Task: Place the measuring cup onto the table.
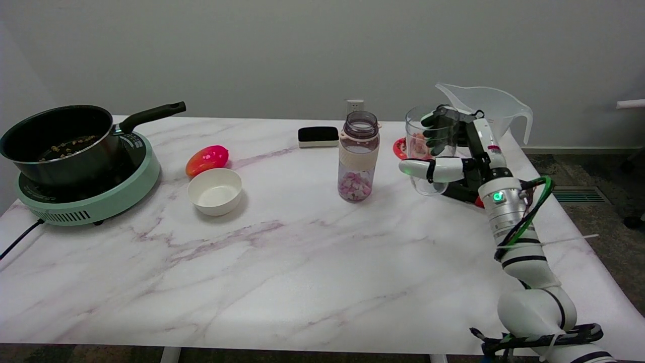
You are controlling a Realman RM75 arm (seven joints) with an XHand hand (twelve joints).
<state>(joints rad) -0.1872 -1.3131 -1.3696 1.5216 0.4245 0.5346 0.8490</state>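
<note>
A clear measuring cup [422,143] stands upright at the table's right side, with something pink showing through its wall. My right hand [448,151] grips it: dark fingers wrap the upper far side and the white thumb lies across the near side. The cup's base is at or just above the marble table [302,262]; I cannot tell whether it touches. The arm reaches in from the lower right.
A large translucent jug [496,108] with spout and handle stands just behind the hand. A red object [399,147] lies left of the cup. Further left are a clear bottle [358,156] with pink pieces, a black-and-white block [318,136], a white bowl [215,191], a red-orange fruit [207,159] and a pot [58,143] on a green cooker [118,189].
</note>
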